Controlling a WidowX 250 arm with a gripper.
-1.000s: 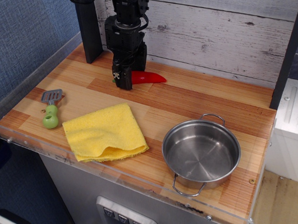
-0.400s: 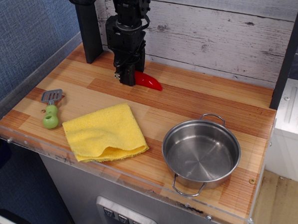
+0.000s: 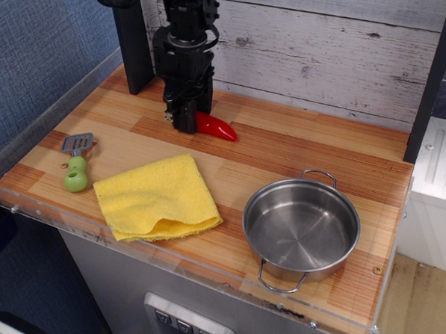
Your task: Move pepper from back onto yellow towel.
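Observation:
The red pepper (image 3: 218, 127) lies at the back of the wooden table, its stem end inside my gripper (image 3: 186, 124) and its pointed tip to the right. My gripper is shut on the pepper's stem end and holds it on the table. The stem is hidden by the fingers. The yellow towel (image 3: 157, 197) lies folded near the front left of the table, a good way in front of the gripper.
A steel pot (image 3: 302, 227) stands at the front right. A small spatula with a green handle (image 3: 76, 163) lies at the left edge. A black post (image 3: 132, 41) stands at the back left beside the arm. A clear rim (image 3: 53, 213) runs along the table's front.
The pepper lay flat on the table a second ago. Now it has turned a little on the table, and the gripper has barely moved.

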